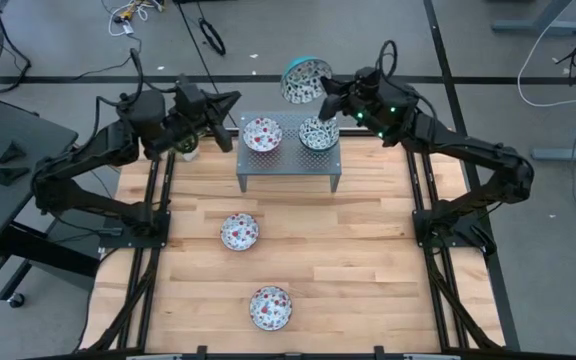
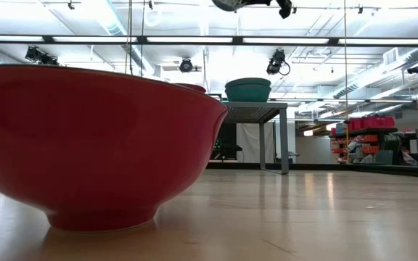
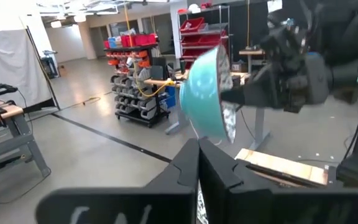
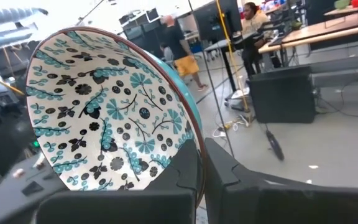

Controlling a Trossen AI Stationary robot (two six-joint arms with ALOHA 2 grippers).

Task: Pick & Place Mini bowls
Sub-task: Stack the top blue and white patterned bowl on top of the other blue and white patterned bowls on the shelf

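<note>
From above, the right gripper (image 1: 320, 98) pinches the rim of a tilted teal bowl (image 1: 303, 80) held in the air just beyond the far edge of the grey stand (image 1: 288, 162), which carries 1 red bowl (image 1: 262, 134) on the left and 2 stacked teal bowls (image 1: 318, 133) on the right. 2 more red bowls (image 1: 239, 232) (image 1: 270, 307) sit on the wooden table (image 1: 368, 260) nearer the front, and the left gripper (image 1: 226, 112) hovers at the stand's far left corner. In the low view a red bowl (image 2: 85, 138) fills the left foreground with the stand (image 2: 263, 109) behind; the left wrist view shows its own fingers (image 3: 185, 171) pressed together on nothing, and the right wrist view shows its fingers (image 4: 219, 171) clamped on the patterned bowl's (image 4: 104, 112) rim.
</note>
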